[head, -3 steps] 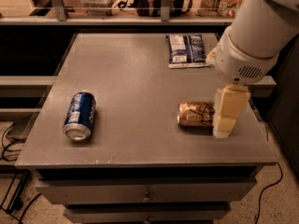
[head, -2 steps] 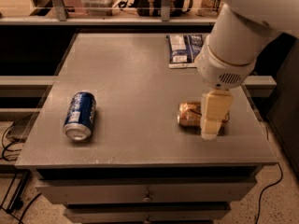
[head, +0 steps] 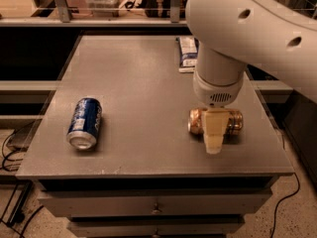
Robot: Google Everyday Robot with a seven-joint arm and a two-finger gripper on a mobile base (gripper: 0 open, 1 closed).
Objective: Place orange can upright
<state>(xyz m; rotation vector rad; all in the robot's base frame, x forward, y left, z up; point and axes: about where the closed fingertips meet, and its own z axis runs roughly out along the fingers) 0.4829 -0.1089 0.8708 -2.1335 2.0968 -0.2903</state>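
Note:
The orange can (head: 197,121) lies on its side on the grey table (head: 143,78), at the right near the front edge. It is golden-orange with dark markings, one end facing left. My gripper (head: 214,133) hangs straight over the can's middle, and its cream finger covers the can's centre, so only the two ends of the can (head: 236,122) show. The big white arm (head: 247,29) reaches in from the upper right.
A blue can with white lettering (head: 85,122) lies on its side at the table's left front. A blue and white snack packet (head: 187,52) lies at the back right, partly behind the arm. Drawers sit below the table top. Shelves run behind.
The arm has swung left and the gripper has moved from the can's right end to over its middle. The cans have not moved.

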